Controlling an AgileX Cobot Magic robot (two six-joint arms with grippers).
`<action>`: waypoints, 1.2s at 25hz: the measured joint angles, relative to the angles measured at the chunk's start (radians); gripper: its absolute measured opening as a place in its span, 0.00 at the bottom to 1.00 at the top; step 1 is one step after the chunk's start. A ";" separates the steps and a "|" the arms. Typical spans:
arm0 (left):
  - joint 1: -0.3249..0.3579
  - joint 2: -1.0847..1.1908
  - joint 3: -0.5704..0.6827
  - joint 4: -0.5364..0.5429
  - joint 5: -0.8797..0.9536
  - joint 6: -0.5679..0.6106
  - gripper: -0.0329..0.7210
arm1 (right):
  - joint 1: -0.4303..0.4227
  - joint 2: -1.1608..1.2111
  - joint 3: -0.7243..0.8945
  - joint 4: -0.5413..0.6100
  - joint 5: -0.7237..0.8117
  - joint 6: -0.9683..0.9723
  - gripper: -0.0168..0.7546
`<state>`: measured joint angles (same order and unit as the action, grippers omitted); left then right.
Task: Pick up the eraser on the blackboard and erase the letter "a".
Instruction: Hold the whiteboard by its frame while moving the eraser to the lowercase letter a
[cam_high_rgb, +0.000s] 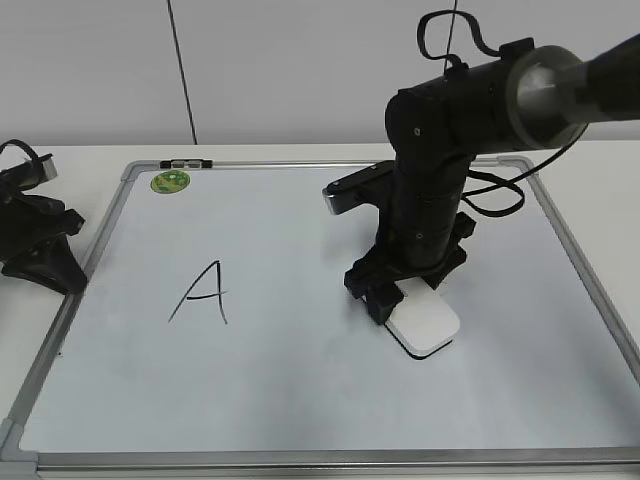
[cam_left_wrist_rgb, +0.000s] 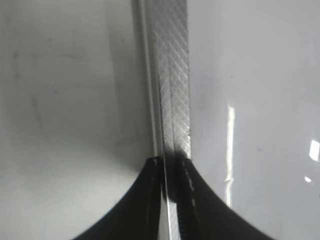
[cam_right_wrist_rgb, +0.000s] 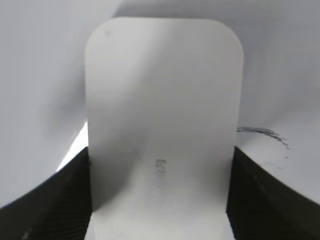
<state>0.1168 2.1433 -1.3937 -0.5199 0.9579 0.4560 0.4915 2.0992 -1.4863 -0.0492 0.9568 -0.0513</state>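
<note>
The white eraser (cam_high_rgb: 425, 325) lies flat on the whiteboard (cam_high_rgb: 300, 390), right of its middle. My right gripper (cam_high_rgb: 405, 295) is shut on the eraser's near end. In the right wrist view the eraser (cam_right_wrist_rgb: 160, 100) fills the space between the black jaws (cam_right_wrist_rgb: 160, 200). A thin black marker stroke (cam_right_wrist_rgb: 265, 133) shows on the board just right of the eraser; the whole letter "a" is in view on the board's left half. My left gripper (cam_high_rgb: 65, 275) rests shut at the board's left edge, over the metal frame (cam_left_wrist_rgb: 172, 100), jaws (cam_left_wrist_rgb: 170, 170) empty.
A tall capital "A" (cam_high_rgb: 205, 293) is written on the board's left half. A green round sticker (cam_high_rgb: 170, 182) sits at the top left corner. The board's grey frame (cam_high_rgb: 590, 290) runs close on the right. The white table (cam_high_rgb: 60, 160) surrounds the board.
</note>
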 joint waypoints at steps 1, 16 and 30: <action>0.000 0.000 0.000 0.000 0.000 0.000 0.11 | -0.006 0.000 0.000 0.000 -0.001 0.002 0.71; 0.000 0.000 0.000 0.000 0.000 0.000 0.11 | -0.253 0.000 -0.003 0.005 0.005 0.008 0.71; 0.000 0.000 0.000 0.000 0.000 0.000 0.11 | -0.246 0.000 -0.004 0.049 0.012 -0.013 0.71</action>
<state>0.1168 2.1433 -1.3937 -0.5199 0.9579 0.4560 0.2450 2.0992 -1.4907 0.0000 0.9684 -0.0647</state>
